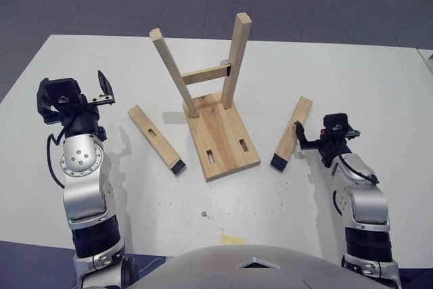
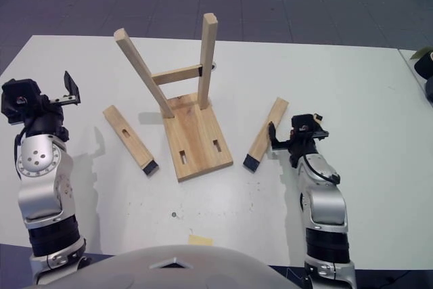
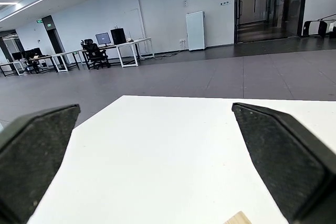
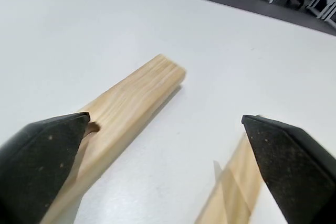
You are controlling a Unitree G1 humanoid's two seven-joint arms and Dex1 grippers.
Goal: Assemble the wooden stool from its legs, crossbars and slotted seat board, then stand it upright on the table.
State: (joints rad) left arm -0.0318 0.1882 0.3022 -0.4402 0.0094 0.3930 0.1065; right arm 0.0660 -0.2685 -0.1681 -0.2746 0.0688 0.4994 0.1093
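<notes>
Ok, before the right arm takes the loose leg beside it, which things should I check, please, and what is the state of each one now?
1. The right pincer is open: ok.
2. The right loose leg is centred between its fingers: not ok, it lies nearer one finger.
3. The two near slots in the seat board are free: ok.
4. The standing legs are fully seated, with the crossbar joining them: cannot tell.
5. The left pincer is open and holds nothing: ok.
6. The left loose leg lies flat on the table, apart from the board: ok.
</notes>
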